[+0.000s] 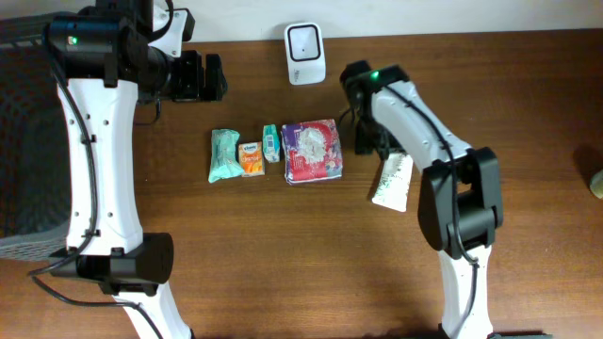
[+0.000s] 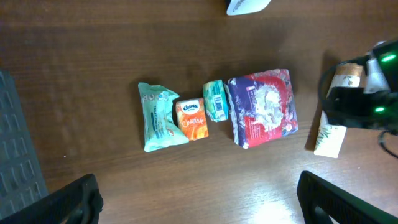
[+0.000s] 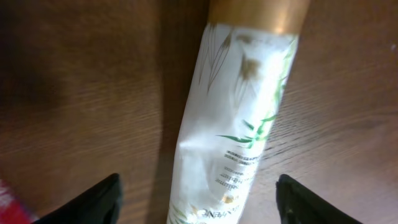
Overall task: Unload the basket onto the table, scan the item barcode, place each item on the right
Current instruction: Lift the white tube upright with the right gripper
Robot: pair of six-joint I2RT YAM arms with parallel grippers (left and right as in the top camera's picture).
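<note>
Squarely beneath the right gripper [image 3: 200, 202], flat on the table [image 1: 283, 254] just right of the row of packets [image 1: 271, 143]: the white tube [image 1: 393, 184], long axis running near to far with a slight lean, brown cap [image 3: 260, 14] at the far end toward the scanner [image 1: 305, 42]. Jaws released and empty, spread across that axis with a finger on either side, neither touching. Left gripper [image 2: 199, 199] likewise spread wide on nothing, far-left and well apart, so clearly the farther hand.

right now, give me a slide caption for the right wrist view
Open right gripper straddles a white, tan-capped tube lying on the wooden table, a gap on each side.
</note>
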